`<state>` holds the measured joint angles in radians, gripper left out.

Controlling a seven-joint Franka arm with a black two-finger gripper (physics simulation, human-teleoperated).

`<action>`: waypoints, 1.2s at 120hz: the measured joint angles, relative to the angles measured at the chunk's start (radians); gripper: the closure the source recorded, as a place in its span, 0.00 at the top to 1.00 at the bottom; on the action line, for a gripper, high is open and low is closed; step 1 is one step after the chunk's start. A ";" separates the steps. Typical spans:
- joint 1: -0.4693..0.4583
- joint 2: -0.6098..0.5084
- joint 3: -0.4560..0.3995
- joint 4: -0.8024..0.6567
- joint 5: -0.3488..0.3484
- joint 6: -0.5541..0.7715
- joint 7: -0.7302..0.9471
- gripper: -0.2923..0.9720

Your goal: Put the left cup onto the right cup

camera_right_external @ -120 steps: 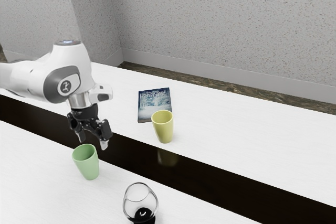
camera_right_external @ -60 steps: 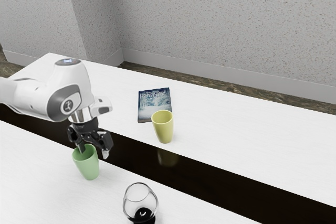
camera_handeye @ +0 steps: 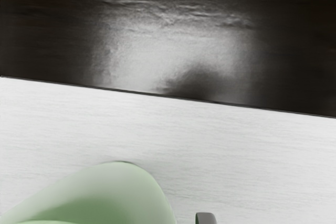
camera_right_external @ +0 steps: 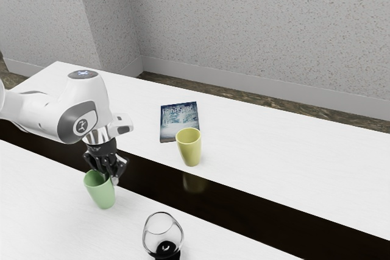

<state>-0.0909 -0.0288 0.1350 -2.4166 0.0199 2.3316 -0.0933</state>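
My fingers [camera_right_external: 110, 173] sit at the rim of the green cup [camera_right_external: 99, 190], on the side facing the yellow cup [camera_right_external: 189, 146]. They look drawn close together, one inside the mouth and one outside, pinching the thin wall. I take the rim because the cup stands upright and open. A grip there should keep its base free to settle on the yellow cup.

The green cup rests on the desk [camera_right_external: 36, 223], across the dark gap from the yellow cup, which also stands upright. From my hand, the green cup [camera_handeye: 100, 195] looms directly below, so I judge the grasp made and the lift not yet begun.
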 joint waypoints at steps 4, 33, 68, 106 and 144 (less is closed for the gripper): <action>0.000 0.000 0.000 0.000 0.005 0.000 -0.002 0.24; 0.004 -0.006 0.000 0.000 0.022 -0.004 -0.013 0.17; -0.013 -0.035 -0.020 0.217 0.024 -0.167 -0.023 0.16; -0.088 0.220 -0.067 0.790 0.010 -0.513 -0.031 0.16; -0.146 0.458 -0.106 1.104 0.008 -0.686 -0.034 0.16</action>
<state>-0.2366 0.4296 0.0293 -1.3125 0.0280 1.6452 -0.1277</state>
